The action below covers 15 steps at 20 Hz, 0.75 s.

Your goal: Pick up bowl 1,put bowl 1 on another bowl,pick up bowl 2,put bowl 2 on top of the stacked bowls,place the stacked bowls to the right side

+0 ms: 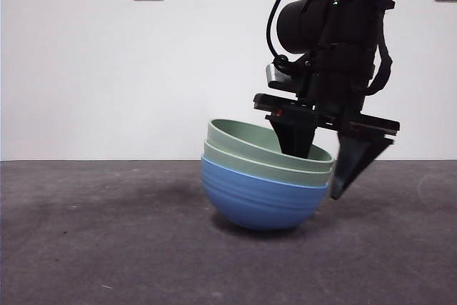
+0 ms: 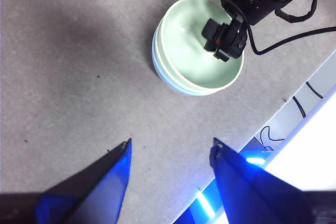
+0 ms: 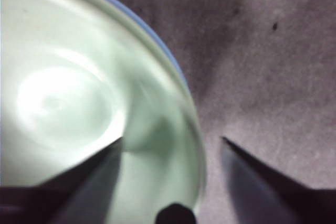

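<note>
The stacked bowls (image 1: 268,183) sit tilted on the bench (image 1: 107,248) — the right claw (image 1: 330,158) straddles their right-side rim, jaws parted, not yet clenched — the left claw (image 2: 170,153) waits released, well apart.

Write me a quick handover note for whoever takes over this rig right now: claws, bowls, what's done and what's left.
Right claw: open, straddling the stacked bowls' rim, one jaw inside the top green bowl, one outside; not clamped yet.
Left claw: open, empty, waiting away from the stack above bare table.
Bowls: two green nested in the blue bowl; the stack sits tilted on the table.
Done: both bowls stacked.
Left: close on the rim, carry the stack to the right side, release.
</note>
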### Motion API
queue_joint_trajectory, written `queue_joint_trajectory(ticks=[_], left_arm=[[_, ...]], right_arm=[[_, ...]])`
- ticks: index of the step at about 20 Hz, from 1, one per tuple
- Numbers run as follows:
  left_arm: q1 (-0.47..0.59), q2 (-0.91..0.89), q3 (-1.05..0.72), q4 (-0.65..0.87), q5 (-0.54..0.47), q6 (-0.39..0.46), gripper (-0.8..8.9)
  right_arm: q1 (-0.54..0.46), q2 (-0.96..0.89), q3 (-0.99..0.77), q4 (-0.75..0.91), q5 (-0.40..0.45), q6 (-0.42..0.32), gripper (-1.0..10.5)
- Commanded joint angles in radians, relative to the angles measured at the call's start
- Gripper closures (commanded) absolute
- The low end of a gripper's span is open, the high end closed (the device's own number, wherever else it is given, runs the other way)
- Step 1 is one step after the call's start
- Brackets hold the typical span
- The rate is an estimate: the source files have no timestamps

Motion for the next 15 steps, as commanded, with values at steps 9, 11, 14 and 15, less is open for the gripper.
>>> queue_joint_trajectory(ticks=[9,11,14,15], left_arm=[[0.002,0.0,0.0,0.03,-0.003,0.012,5.62],[0.002,0.0,0.0,0.032,-0.003,0.013,5.62],[0.002,0.0,0.0,0.043,-0.003,0.016,5.62],[0.002,0.0,0.0,0.048,-0.003,0.016,5.62]], right_arm=[[-0.011,0.009,-0.004,0.02,-0.048,-0.01,9.6],[-0.011,-0.005,-0.004,0.021,-0.048,-0.015,9.6],[-0.013,-0.057,-0.004,0.022,-0.048,-0.021,9.6],[-0.02,-0.085,-0.004,0.022,-0.047,-0.021,9.6]])
